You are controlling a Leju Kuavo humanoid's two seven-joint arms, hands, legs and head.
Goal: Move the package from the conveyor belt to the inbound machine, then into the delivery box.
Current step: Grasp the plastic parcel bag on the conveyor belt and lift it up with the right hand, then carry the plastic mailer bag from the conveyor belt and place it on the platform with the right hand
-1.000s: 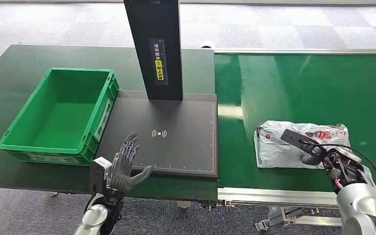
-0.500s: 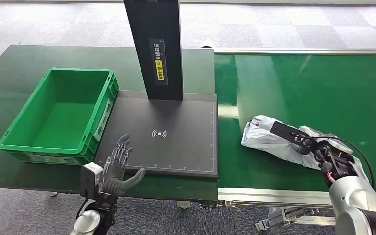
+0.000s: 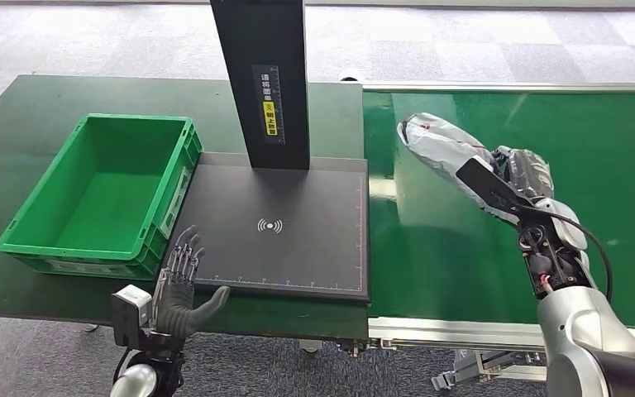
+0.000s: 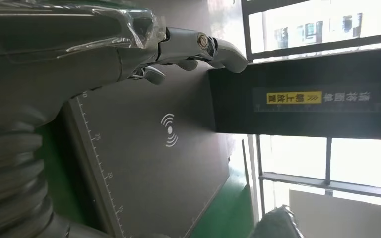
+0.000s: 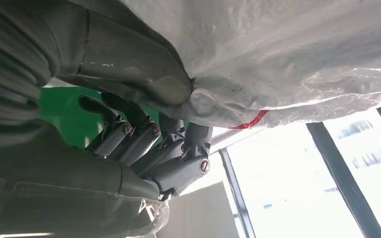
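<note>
Right hand [image 3: 522, 174] grasping the package [image 3: 440, 145] aloft over the conveyor belt [image 3: 546, 240], long axis slanting toward the scanner pad [image 3: 298, 248] on the left; left hand [image 3: 180, 289] released, idle.

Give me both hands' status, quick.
Left hand: open, holding nothing, at the near edge of the scanner pad.
Right hand: holding the package, lifted above the conveyor belt.
</note>
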